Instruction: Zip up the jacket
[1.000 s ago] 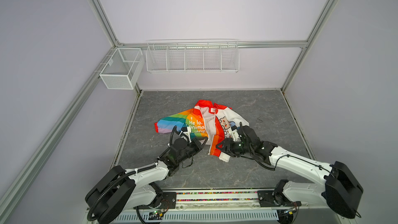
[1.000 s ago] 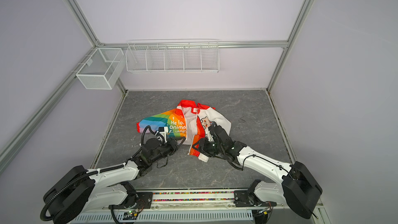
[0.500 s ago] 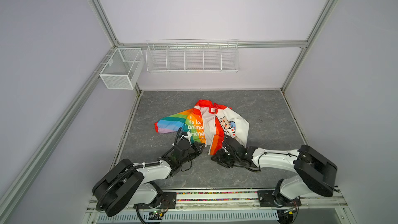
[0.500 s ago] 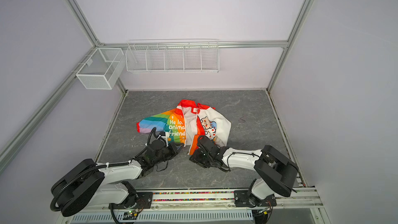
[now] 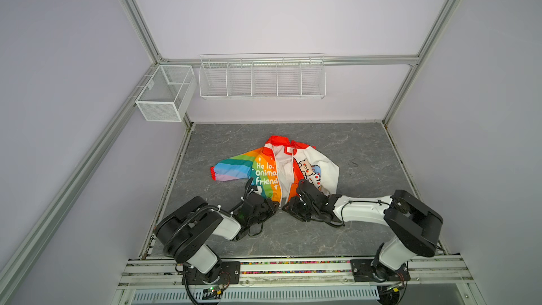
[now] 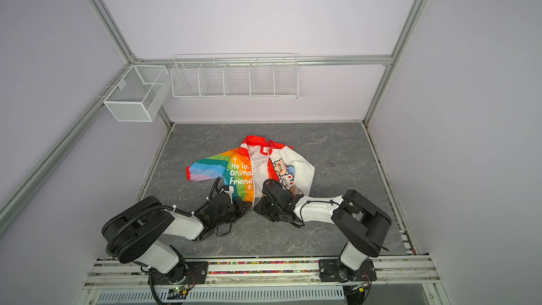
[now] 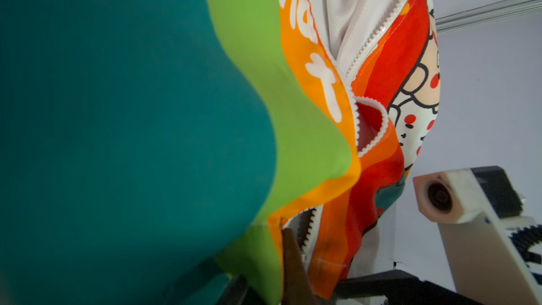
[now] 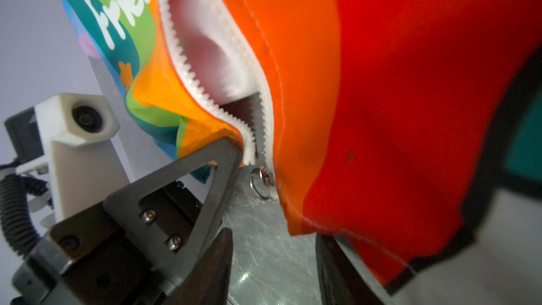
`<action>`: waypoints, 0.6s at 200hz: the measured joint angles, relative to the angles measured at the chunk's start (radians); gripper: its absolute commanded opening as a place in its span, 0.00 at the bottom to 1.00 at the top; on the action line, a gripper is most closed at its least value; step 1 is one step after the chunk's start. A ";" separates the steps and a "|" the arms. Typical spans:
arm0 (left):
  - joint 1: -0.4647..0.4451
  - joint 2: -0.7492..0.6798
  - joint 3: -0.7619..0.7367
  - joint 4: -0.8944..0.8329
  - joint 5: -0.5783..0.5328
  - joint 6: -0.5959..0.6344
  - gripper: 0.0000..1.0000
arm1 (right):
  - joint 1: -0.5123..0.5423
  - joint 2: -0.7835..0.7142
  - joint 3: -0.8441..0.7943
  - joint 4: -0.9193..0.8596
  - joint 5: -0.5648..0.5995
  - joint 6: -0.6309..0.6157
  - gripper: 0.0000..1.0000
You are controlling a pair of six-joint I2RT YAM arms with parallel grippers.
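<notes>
The jacket (image 5: 264, 171) (image 6: 239, 171) lies unzipped on the grey table, hood end at the far side, white lining showing between its panels. My left gripper (image 5: 274, 205) (image 6: 246, 205) is at the near hem of the rainbow panel, shut on the orange corner beside the white zipper teeth (image 7: 363, 51). In the right wrist view its finger (image 8: 205, 177) pinches that corner, and a small metal ring (image 8: 262, 183) lies next to it at the zipper's foot. My right gripper (image 5: 289, 206) (image 8: 272, 262) is open, bare table between its fingers, the red-orange hem draped over one finger (image 8: 331, 265).
A long wire basket (image 5: 262, 76) hangs on the back wall and a mesh box (image 5: 164, 95) on the left frame. Bare grey table (image 5: 352, 148) surrounds the jacket. A metal rail (image 5: 293, 265) runs along the near edge, carrying both arm bases.
Both grippers have drawn nearer to the front edge and closer together at the jacket's bottom hem. The right arm has folded back at the elbow; the bear panel now lies uncovered.
</notes>
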 measured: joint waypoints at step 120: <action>0.002 0.041 0.005 0.054 0.018 -0.018 0.00 | -0.029 0.072 0.052 -0.004 0.004 -0.027 0.29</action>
